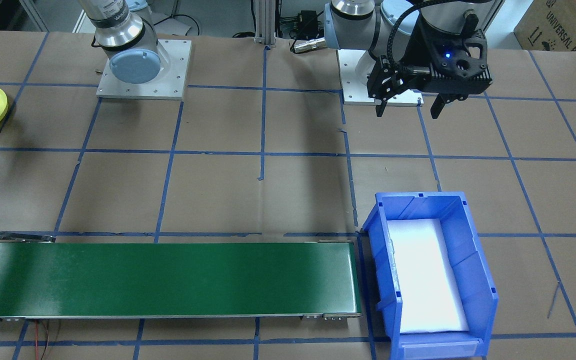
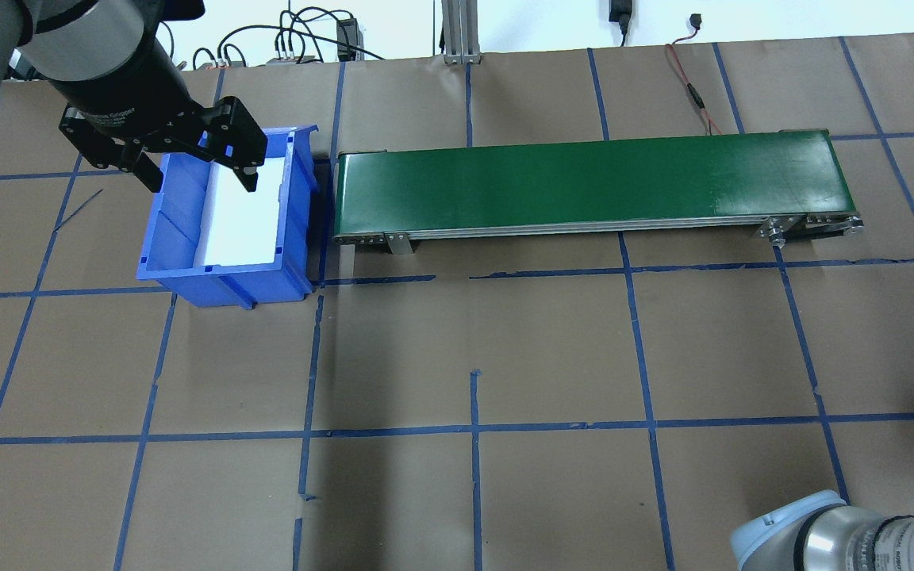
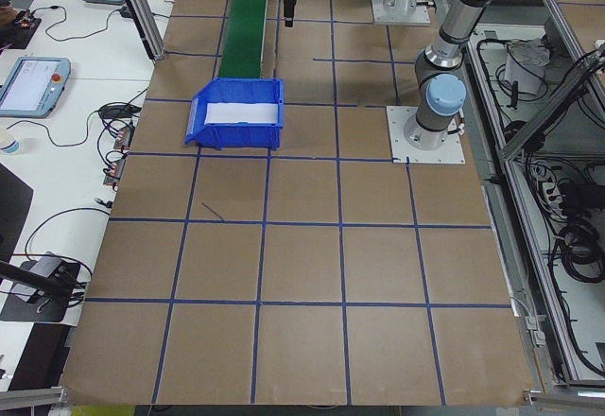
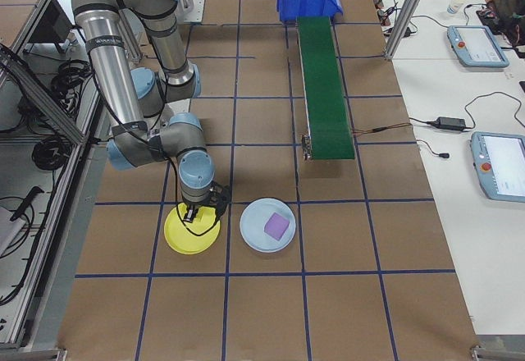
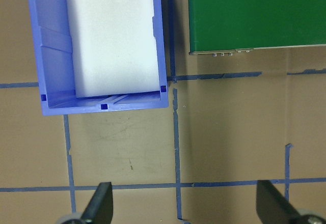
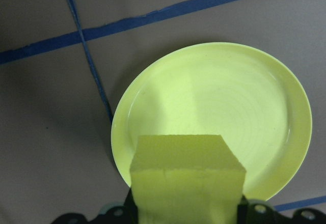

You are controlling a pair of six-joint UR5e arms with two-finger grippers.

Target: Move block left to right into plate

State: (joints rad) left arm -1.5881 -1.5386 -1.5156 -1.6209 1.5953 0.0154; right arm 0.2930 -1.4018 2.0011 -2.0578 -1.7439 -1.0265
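My right gripper (image 6: 186, 211) is clamped on a yellow block (image 6: 186, 180), which fills the lower middle of my right wrist view, its flat top and front face bright between the dark jaws. Below and beyond it lies the yellow plate (image 6: 254, 102), round and shallow with a raised rim, resting on the brown paper table (image 6: 46, 132) beside crossing lines of blue tape (image 6: 86, 56). From the camera at my right end, that arm bends down so the gripper hangs over the plate's near-robot part; whether the block touches the plate I cannot tell. Just beside the yellow plate sits a pale blue plate (image 4: 267, 226) with a purple block (image 4: 277, 226) lying flat in it. In the front-facing view more than half of the yellow plate shows at the frame's left border, with a sliver of the block on it. My left gripper (image 1: 408, 107) is spread wide and holds nothing, its two dark fingertips (image 5: 99, 203) set well apart over bare paper in my left wrist view. It hovers near a blue bin (image 2: 179, 254) lined with a white foam pad (image 2: 243, 218); in the overhead view the fingers overlap the bin's far end. The bin stands just beside one end of a green conveyor belt (image 2: 584, 178), which runs along the table toward my right side.
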